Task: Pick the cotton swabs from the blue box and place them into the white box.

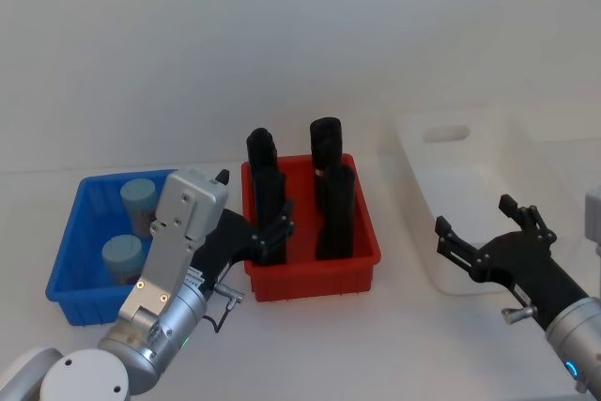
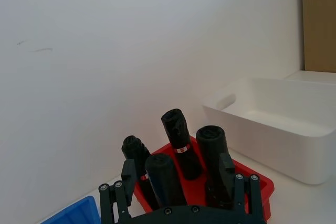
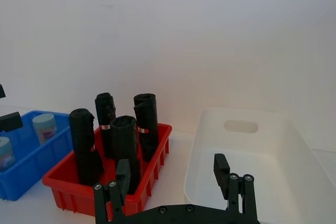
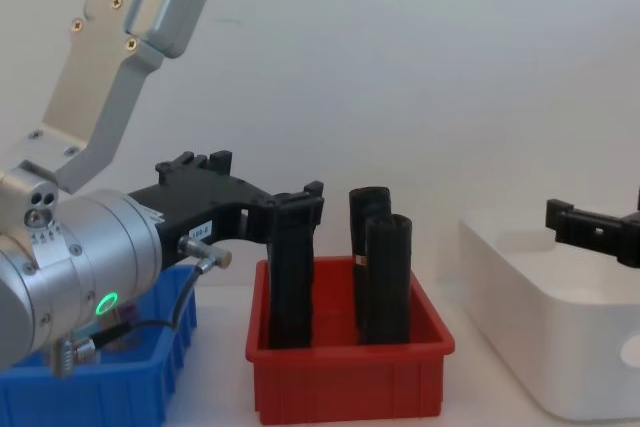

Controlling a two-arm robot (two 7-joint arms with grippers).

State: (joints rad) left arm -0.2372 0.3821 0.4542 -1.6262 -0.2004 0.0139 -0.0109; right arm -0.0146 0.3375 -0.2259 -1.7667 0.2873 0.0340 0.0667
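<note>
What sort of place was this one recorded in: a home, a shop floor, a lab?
Probably a robotics lab or test bench: a white table against a plain white wall, with the blue box, a red bin and the white box lined up for sorting.

Bright, even, diffuse light floods the head view. The white box point(image 1: 420, 185) at 3 o'clock all but melts into the pale table point(image 1: 376, 345), and the shadows around it are faint and soft. The black objects point(image 1: 335, 213) at centre read as near-solid dark shapes. In the chest view, a green lamp point(image 4: 107, 301) glows at 8 o'clock on the left arm's softly gleaming metal casing point(image 4: 85, 247).
</note>
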